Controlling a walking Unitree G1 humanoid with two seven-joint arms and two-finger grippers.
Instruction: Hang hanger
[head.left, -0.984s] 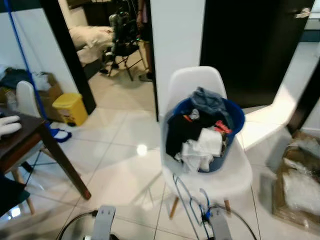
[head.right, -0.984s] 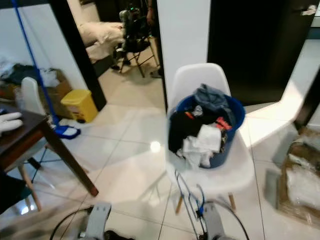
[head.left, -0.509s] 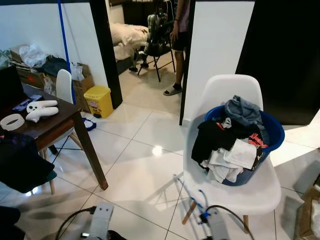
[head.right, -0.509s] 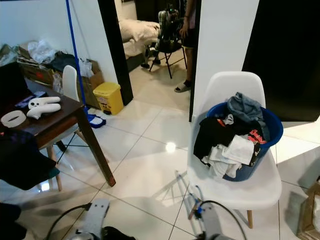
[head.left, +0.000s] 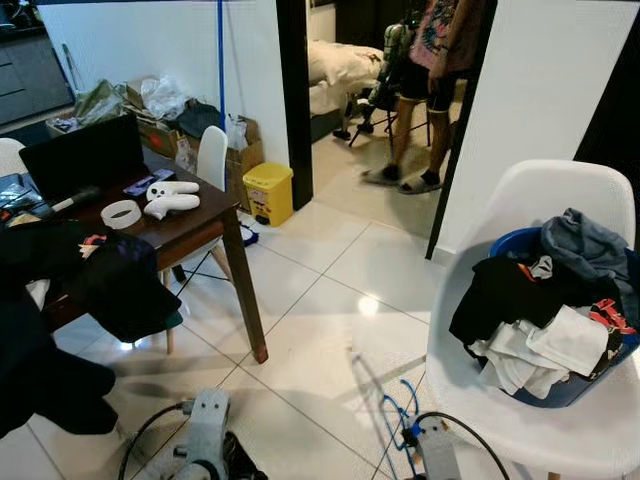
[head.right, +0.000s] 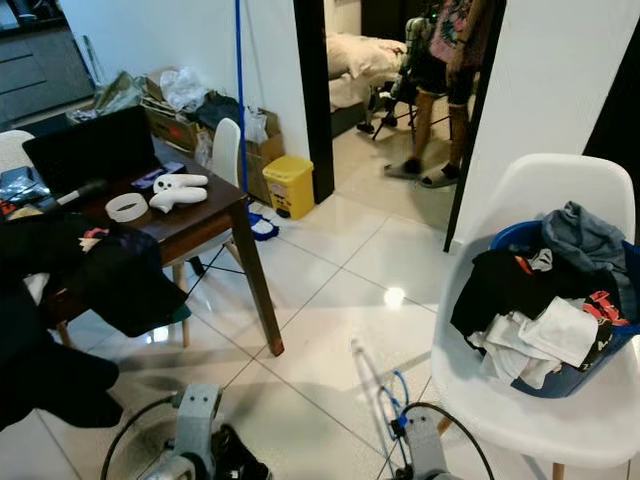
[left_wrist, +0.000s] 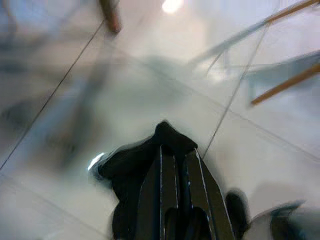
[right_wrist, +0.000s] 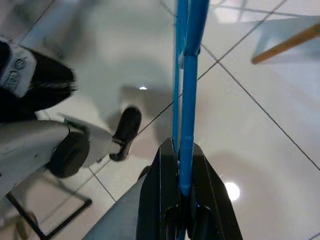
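We look down on a white tiled floor (head.left: 330, 300), the largest thing in view, glossy with a lamp's reflection near its middle. At about nine o'clock stands a dark wooden table (head.left: 190, 228) bearing a black laptop (head.left: 85, 155), a white ring (head.left: 121, 213) and a white controller (head.left: 172, 195), with dark clothes (head.left: 110, 285) draped over its near edge. At four o'clock sits a white shell chair (head.left: 560, 300) carrying a blue basket (head.left: 585, 385) heaped with black, white and grey laundry (head.left: 545, 310). At twelve o'clock an open doorway gives onto a bedroom, where a person (head.left: 430, 95) stands in shorts and sandals beside a bed (head.left: 340, 65). A small yellow bin (head.left: 268, 192) rests by the doorframe at eleven o'clock, with a blue pole (head.left: 221, 70) leaning up the wall just beside it.

Our right gripper (right_wrist: 181, 167) hangs low at five o'clock, its two black fingers clamped narrowly on the hanger (right_wrist: 187, 75). The hanger is a slim, bright blue wire piece; in the wrist view its two thin blue rods run side by side straight out from between the fingers, over the tiles. From the head views it shows as a pale, thin loop with blue wire (head.left: 385, 400) rising above the right wrist.

Our left gripper (left_wrist: 175, 160) hangs at seven o'clock, fingers pressed together on a dark cloth, above the floor.
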